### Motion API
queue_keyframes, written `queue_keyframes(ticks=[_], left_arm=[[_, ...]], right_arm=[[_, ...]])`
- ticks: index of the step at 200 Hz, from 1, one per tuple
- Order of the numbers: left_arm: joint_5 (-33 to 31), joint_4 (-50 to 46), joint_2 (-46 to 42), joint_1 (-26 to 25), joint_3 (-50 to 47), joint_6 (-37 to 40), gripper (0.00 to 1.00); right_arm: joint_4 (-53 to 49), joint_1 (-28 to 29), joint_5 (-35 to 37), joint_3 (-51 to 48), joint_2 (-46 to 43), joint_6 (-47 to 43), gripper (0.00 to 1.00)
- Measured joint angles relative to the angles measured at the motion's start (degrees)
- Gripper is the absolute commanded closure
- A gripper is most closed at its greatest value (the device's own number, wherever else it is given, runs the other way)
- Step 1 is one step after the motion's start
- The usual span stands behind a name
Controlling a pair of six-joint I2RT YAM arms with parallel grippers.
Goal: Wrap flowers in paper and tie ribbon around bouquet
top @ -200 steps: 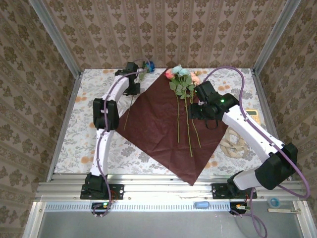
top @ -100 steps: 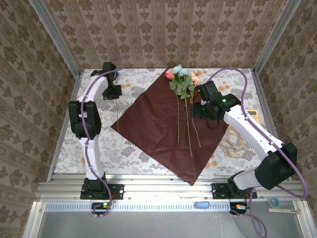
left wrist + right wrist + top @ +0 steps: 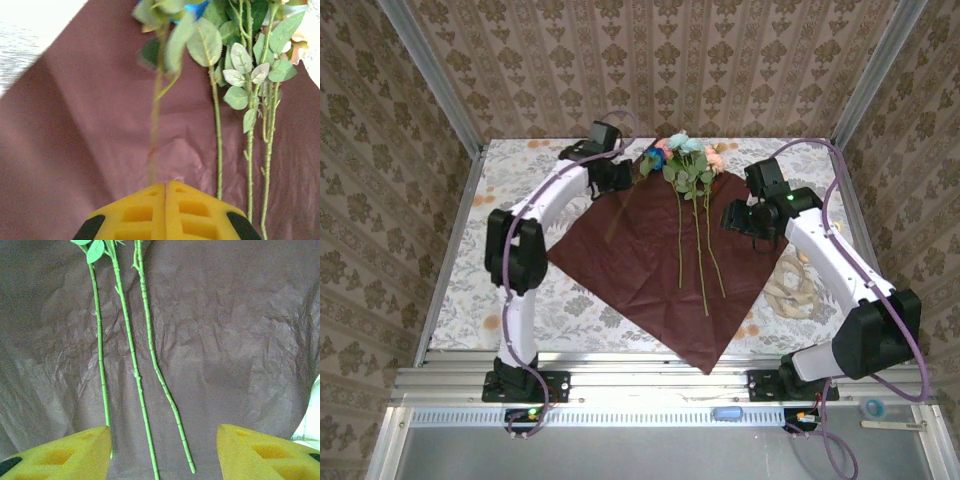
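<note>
Left tool [image 3: 167,186] held the blue-headed flower [image 3: 154,120] by its stem over the paper [image 3: 75,140]; right tool [image 3: 164,437] gaped wide above three laid flowers [image 3: 132,357]. Stems seemed light and whippy; you were best gripping mid-stem, never the heads

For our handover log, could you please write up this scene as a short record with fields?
paper: dark red sheet, spread flat
flowers: three lying on the paper, stems side by side
left claw: shut on the blue flower at its stem, above the paper
right claw: open, holding nothing, above the stems' lower ends
ribbon: heaped off the paper, to its right
wrapping: not begun
</note>
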Motion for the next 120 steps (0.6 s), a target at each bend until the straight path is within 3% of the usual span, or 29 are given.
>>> queue_keyframes(ticks=[62, 77, 87, 120], left_arm=[[3.8, 4.5, 6.9, -3.5, -0.3, -11.5, 1.00], [4.1, 4.8, 6.9, -3.4, -0.5, -12.6, 0.79], [3.8, 4.3, 6.8, -3.3, -0.5, -12.9, 0.73], [2.3, -0.2, 3.7, -2.4, -3.9, -10.1, 0.71]], right_arm=[[1.3, -0.2, -1.5, -2.8, 0.0, 0.2, 0.41], [1.4, -0.1, -1.6, -2.9, 0.0, 0.2, 0.41], [1.4, -0.1, -1.6, -2.9, 0.0, 0.2, 0.41], [1.3, 0.7, -1.5, -2.9, 0.8, 0.1, 0.41]])
